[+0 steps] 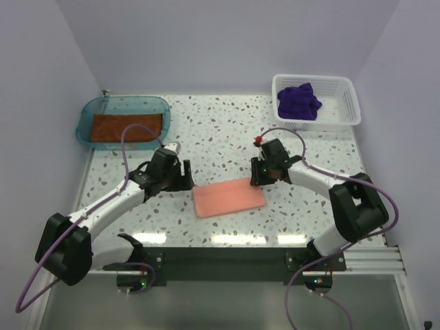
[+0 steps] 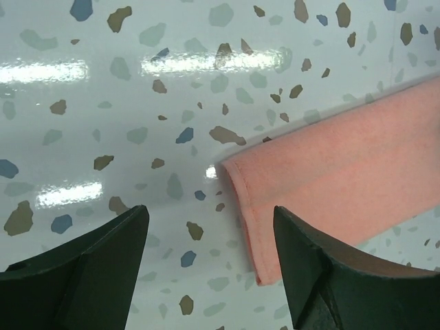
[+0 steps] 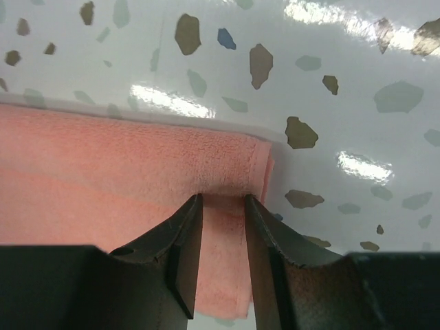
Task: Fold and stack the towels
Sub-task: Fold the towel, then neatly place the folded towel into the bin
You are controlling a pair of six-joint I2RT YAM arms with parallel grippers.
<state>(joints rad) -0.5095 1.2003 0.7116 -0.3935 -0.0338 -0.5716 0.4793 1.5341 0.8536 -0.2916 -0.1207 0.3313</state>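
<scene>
We are seeing salmon towel (image 1: 229,198) lying folded at table (image 1: 220,130) centre; left hand (image 2: 210,220) gaping wide at its 9 o'clock corner, gripping nothing, likely letting fold settle. Right hand (image 3: 223,199) narrowed, hovering just above 3 o'clock edge. Rust towel (image 1: 127,127) sitting in tray (image 1: 86,118) at 10 o'clock; purple towel (image 1: 299,101) bunching in basket (image 1: 349,103) at 1 o'clock.

The left gripper (image 2: 210,213) is standing open, its 2 fingers (image 2: 103,265) wide apart over the speckled table (image 2: 137,103). A folded corner of the pink towel (image 2: 344,165) is lying between them.
</scene>
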